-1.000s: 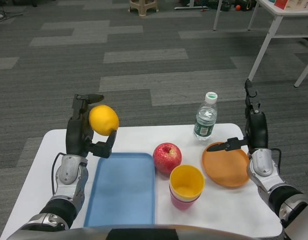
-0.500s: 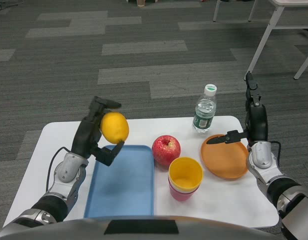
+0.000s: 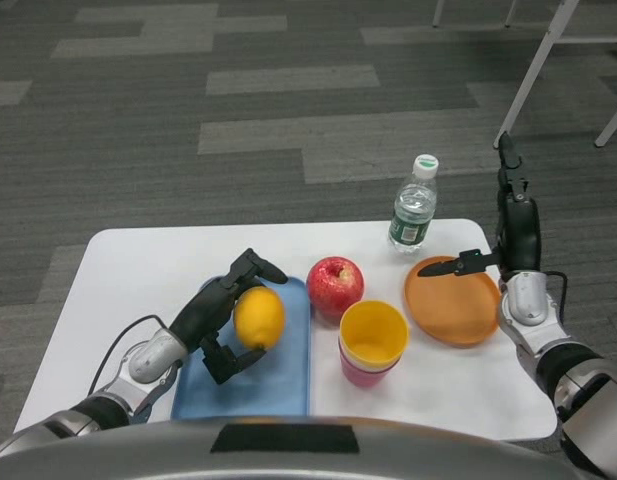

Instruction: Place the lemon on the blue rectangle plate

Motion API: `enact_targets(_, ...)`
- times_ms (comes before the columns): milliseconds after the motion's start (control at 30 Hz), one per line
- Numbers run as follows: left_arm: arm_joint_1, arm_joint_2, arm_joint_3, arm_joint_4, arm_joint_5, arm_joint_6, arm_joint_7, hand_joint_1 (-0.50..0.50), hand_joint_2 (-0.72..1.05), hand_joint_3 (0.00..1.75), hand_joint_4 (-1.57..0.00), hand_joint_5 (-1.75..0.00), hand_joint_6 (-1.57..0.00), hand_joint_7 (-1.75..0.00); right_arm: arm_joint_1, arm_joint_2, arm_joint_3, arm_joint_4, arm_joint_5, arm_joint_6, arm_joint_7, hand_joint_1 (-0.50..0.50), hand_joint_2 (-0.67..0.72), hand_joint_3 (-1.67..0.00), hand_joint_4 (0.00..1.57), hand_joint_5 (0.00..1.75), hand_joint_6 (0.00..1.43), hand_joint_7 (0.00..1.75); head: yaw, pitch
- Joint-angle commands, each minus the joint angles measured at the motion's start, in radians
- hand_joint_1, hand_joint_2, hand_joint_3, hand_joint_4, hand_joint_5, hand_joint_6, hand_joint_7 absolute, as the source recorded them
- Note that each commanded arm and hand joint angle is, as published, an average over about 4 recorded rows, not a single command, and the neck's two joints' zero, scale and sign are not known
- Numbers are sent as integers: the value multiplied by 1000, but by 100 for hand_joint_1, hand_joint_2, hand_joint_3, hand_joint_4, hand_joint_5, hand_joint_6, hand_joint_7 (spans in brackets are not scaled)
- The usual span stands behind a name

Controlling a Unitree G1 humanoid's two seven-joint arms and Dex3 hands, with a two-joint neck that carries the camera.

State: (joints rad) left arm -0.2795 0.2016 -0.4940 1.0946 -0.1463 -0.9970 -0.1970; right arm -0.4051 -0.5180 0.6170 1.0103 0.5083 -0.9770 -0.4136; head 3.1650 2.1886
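The yellow lemon (image 3: 259,317) is low over the right part of the blue rectangle plate (image 3: 278,385), gripped by my left hand (image 3: 224,320), whose fingers wrap over its top and under its bottom. I cannot tell whether the lemon touches the plate. My right hand (image 3: 512,225) is raised at the table's right edge, fingers pointing up and thumb stretched over the orange plate, holding nothing.
A red apple (image 3: 335,287) sits just right of the blue plate. A yellow cup stacked in a pink one (image 3: 372,344) stands in front of it. An orange round plate (image 3: 452,300) and a water bottle (image 3: 413,204) are at the right. A white table leg (image 3: 533,70) stands beyond.
My left hand has come down and to the right with the lemon, from above the plate's far left corner to low over its right side. The camera dipped slightly.
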Motion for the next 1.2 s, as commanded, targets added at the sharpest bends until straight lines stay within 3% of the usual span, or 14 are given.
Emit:
enact_targets(33,-14,5,-11,39,2,3,-13,-43,105,168,-5,-175,-3,-147,-18,-5,2,5,6,5,-4,-42,15,-8,3,0,0,0,-1,-4)
enact_targets(300,-10,5,-11,68,3,-8,-15,-37,63,175,0,-175,0,-154,-18,-4,1,6,6,5,-4,-42,15,-8,3,0,0,0,-1,-4)
enact_targets(400,-10,6,-10,77,1,-16,-15,-42,49,157,0,-175,0,-164,-18,-4,1,7,6,6,-4,-42,15,-6,3,0,0,0,0,-5)
enact_targets(500,-8,8,-9,84,1,-26,-14,-47,36,116,0,-175,0,-168,-18,-2,1,7,6,6,-4,-42,15,-8,3,0,0,0,1,-6)
enact_targets(533,-7,9,-10,86,1,-30,-13,-48,32,92,0,-175,0,-168,-18,-2,1,7,6,6,-4,-42,15,-8,3,0,0,0,1,-6)
enact_targets(633,-4,12,-10,92,1,-44,-12,-47,29,48,0,-175,0,-164,-18,-1,1,7,6,5,-4,-42,15,-8,3,0,0,0,3,-7)
enact_targets(700,2,12,-7,98,1,-52,-10,-45,27,37,0,-175,0,-147,-18,0,1,7,6,6,-4,-42,17,-8,3,0,0,0,4,-7)
enact_targets(800,9,12,-2,105,0,-62,-10,-43,16,20,0,-164,0,-98,-18,0,2,7,5,5,-4,-42,17,-8,3,0,0,0,8,-8)
enact_targets(867,13,12,0,108,-1,-70,-9,-43,7,13,0,-141,0,-63,-18,1,3,7,5,4,-4,-42,19,-8,3,0,0,0,9,-8)
enact_targets(933,19,13,5,108,-1,-75,-7,-42,-13,9,0,-110,0,-35,-18,2,4,7,6,4,-4,-42,17,-8,4,0,0,0,11,-8)
enact_targets(1033,25,15,12,108,-3,-81,-2,-41,-30,7,0,-80,0,-21,-18,3,5,6,6,4,-4,-42,15,-8,4,0,0,0,12,-7)
enact_targets(1133,34,15,21,108,-6,-94,16,-46,-55,0,0,-64,0,-21,-18,4,8,4,6,4,-4,-42,15,-8,4,0,0,0,16,-5)
enact_targets(1200,39,15,27,108,-6,-101,31,-47,-68,4,0,-62,0,-21,-18,4,9,3,6,4,-4,-42,19,-8,4,0,0,0,19,-4)
